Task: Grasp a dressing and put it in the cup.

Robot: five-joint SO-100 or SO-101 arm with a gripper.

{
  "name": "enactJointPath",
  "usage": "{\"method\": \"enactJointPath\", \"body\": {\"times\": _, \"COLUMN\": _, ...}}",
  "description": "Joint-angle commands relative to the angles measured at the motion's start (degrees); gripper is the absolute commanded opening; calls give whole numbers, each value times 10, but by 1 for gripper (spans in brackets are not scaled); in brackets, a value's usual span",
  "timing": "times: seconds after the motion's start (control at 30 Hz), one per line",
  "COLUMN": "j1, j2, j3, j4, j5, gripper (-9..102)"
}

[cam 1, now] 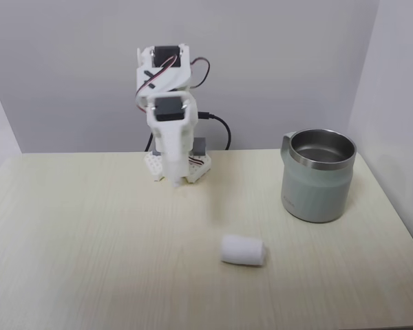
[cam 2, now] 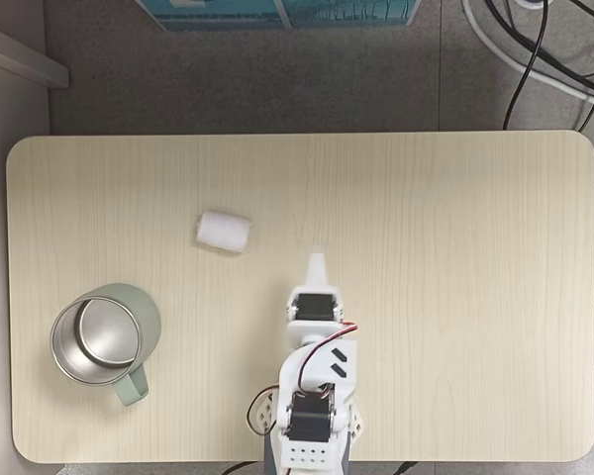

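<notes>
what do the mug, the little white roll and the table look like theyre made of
The mug: likely metal, with a bare shiny steel-looking rim and inside, and a matte pale grey-green coat outside. The roll: soft cloth, probably gauze, judging by its fuzzy matte surface. The table: pale wood-grain top, smooth; whether solid wood or laminate can't be told.

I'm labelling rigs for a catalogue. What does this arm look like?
The arm is white plastic with black motor blocks set into its joints. Thin red, black and white wires loop near the top, and a thicker black cable trails behind. It narrows to a slim, pointed white gripper.
</notes>
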Motion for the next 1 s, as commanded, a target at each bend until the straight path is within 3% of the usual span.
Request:
{"method": "enactJointPath", "body": {"times": 0.0, "j1": -46, "j2": 120, "j3": 86, "j4": -3, "j5": 41, "gripper": 12}}
{"method": "enactJointPath", "body": {"times": 0.17, "j1": -102, "j2": 352, "j3": 208, "j4": 24, "j5": 126, "gripper": 18}}
{"method": "enactJointPath", "body": {"times": 0.6, "j1": -200, "j2": 733, "j3": 367, "j4": 25, "j5": 174, "gripper": 25}}
{"method": "enactJointPath", "body": {"times": 0.97, "j1": -213, "j2": 859, "j3": 376, "j4": -5, "j5": 175, "gripper": 26}}
